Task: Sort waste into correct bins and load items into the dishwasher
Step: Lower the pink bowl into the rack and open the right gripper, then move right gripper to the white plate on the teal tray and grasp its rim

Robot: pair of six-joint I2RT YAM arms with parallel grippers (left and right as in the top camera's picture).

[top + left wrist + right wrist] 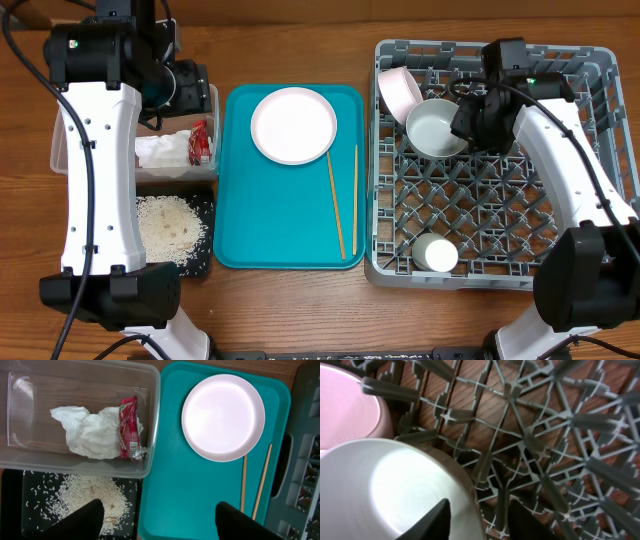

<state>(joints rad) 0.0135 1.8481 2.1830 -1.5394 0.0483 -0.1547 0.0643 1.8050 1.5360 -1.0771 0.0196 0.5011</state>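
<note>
As the spread right end effector [480, 510] straddles its rim, the white bowl [395, 490] gleams.

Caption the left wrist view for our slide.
Crumpled white napkin and red snack wrapper inside clear plastic tub, beside teal tray.

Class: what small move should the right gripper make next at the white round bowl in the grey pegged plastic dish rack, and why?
Probably close the right gripper: its jaws stand apart astride the rim of the white round bowl, which already sits among the pegs of the grey plastic dish rack.
</note>
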